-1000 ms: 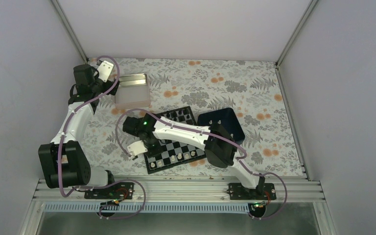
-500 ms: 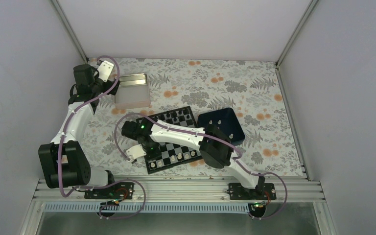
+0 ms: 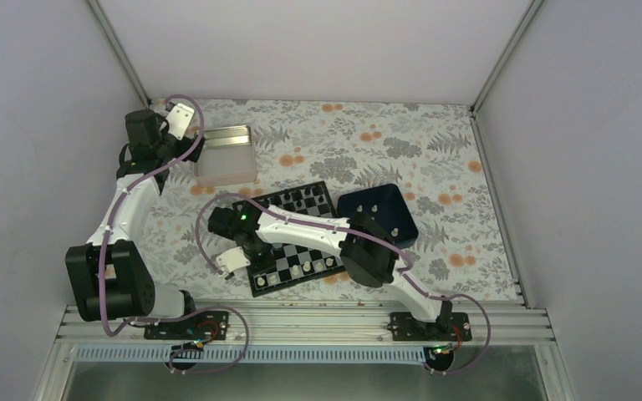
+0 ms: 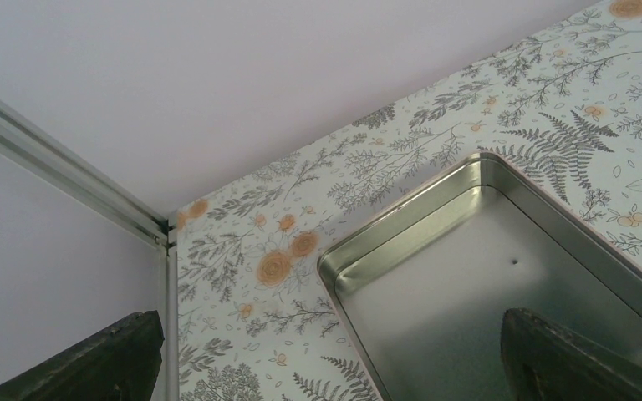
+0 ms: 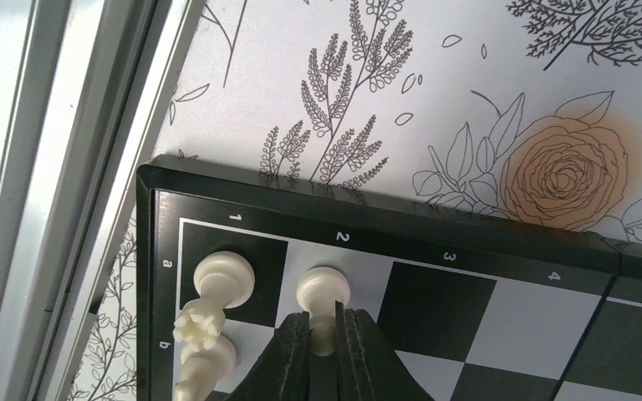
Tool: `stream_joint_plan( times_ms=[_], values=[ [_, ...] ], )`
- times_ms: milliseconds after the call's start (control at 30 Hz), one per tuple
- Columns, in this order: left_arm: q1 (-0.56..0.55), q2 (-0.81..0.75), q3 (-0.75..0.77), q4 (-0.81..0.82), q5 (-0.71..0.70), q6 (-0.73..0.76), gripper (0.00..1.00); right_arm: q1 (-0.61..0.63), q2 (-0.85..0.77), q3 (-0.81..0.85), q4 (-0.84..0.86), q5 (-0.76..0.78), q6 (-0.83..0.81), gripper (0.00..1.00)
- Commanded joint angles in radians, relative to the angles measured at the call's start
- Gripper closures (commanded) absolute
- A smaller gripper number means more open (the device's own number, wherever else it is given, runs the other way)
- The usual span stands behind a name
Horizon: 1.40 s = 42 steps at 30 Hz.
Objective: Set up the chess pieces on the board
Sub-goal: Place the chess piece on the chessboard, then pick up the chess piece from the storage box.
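Note:
In the right wrist view my right gripper (image 5: pixel 323 322) is shut on the stem of a small white pawn (image 5: pixel 323 291). The pawn's base lies over the light square a2 of the board (image 5: pixel 443 294). A white rook (image 5: pixel 224 280) stands on a1, and another white piece (image 5: pixel 205 361) stands beside it on the b file. From above, the right gripper (image 3: pixel 253 249) hangs over the near left corner of the board (image 3: pixel 288 269). My left gripper (image 4: pixel 326 368) is open above the corner of the silver tin (image 4: pixel 501 276), with nothing between its fingers.
The silver tin (image 3: pixel 227 154) sits at the back left. A dark blue tray (image 3: pixel 359 200) with a few white pieces lies right of the board. Black pieces (image 3: pixel 301 200) stand on the board's far rows. The metal rail (image 5: pixel 67 150) runs close to the board's corner.
My right gripper has shifted slightly toward the board's near left corner with the pawn, then held still. The left arm has not moved.

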Motion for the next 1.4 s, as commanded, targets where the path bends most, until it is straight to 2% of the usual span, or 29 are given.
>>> stream_joint_plan(
  times_ms=[0,167,233,333,500,667,867,1067,1367],
  values=[
    [0.006,-0.021,-0.008,0.027,0.014,-0.016,0.00,0.004,0.001,-0.010,-0.001,0.008,-0.008,0.91],
    [0.006,-0.020,-0.008,0.026,0.014,-0.015,0.00,0.002,0.003,-0.017,0.001,0.014,-0.008,0.86],
    [0.007,-0.021,-0.009,0.027,0.014,-0.015,0.00,0.000,0.000,-0.011,0.009,0.020,-0.003,0.78],
    [0.007,-0.022,-0.008,0.028,0.013,-0.015,0.00,-0.008,-0.015,0.011,0.006,0.027,0.007,0.71],
    [0.007,-0.023,-0.006,0.026,0.010,-0.015,0.00,-0.080,-0.091,0.032,-0.006,0.021,0.025,0.69],
    [0.009,-0.022,-0.008,0.031,0.004,-0.014,0.00,-0.259,-0.245,-0.048,-0.012,-0.001,0.041,0.69],
    [0.009,-0.001,0.000,0.022,0.006,-0.015,0.00,-0.517,-0.424,-0.259,0.045,-0.008,0.050,0.70],
    [0.009,0.015,0.008,0.015,0.008,-0.015,0.00,-0.748,-0.490,-0.445,0.129,0.012,0.041,0.70],
    [0.009,0.015,0.012,0.005,0.008,-0.013,0.00,-0.880,-0.453,-0.559,0.204,0.051,0.050,0.68]
  ],
)
